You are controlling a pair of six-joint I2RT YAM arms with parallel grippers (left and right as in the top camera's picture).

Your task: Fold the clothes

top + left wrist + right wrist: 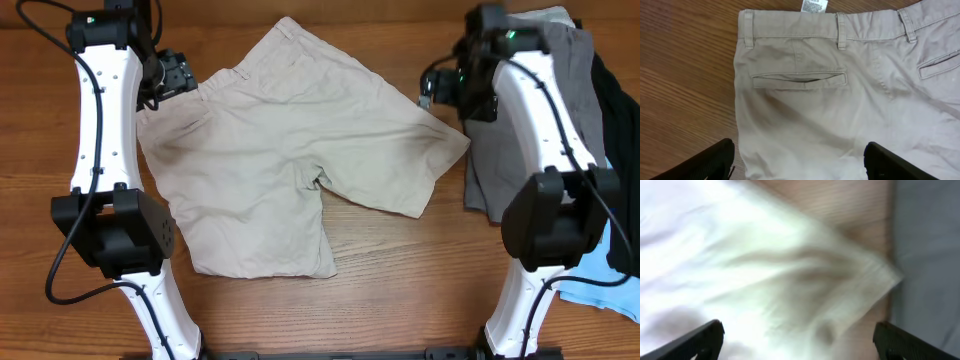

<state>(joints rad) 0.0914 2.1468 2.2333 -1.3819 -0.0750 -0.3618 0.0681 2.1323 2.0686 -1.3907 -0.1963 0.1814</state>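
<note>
The pale beige shorts (pixel 290 150) lie spread flat on the wooden table, waistband to the upper left, one leg toward the front, the other to the right. My left gripper (pixel 178 72) hovers open over the waistband side. The left wrist view shows the back pocket (pixel 799 80), belt loops and the white label (pixel 814 5) between its open fingers (pixel 799 160). My right gripper (pixel 440 88) is open above the right leg's hem corner (pixel 875 280), empty, with grey cloth (pixel 927 255) beside it. The right wrist view is blurred.
A pile of garments lies at the right: grey shorts (pixel 570 110), a black garment (pixel 618 110) and a light-blue one (pixel 600 280). Bare wooden table (pixel 400 280) shows at the front and the far left.
</note>
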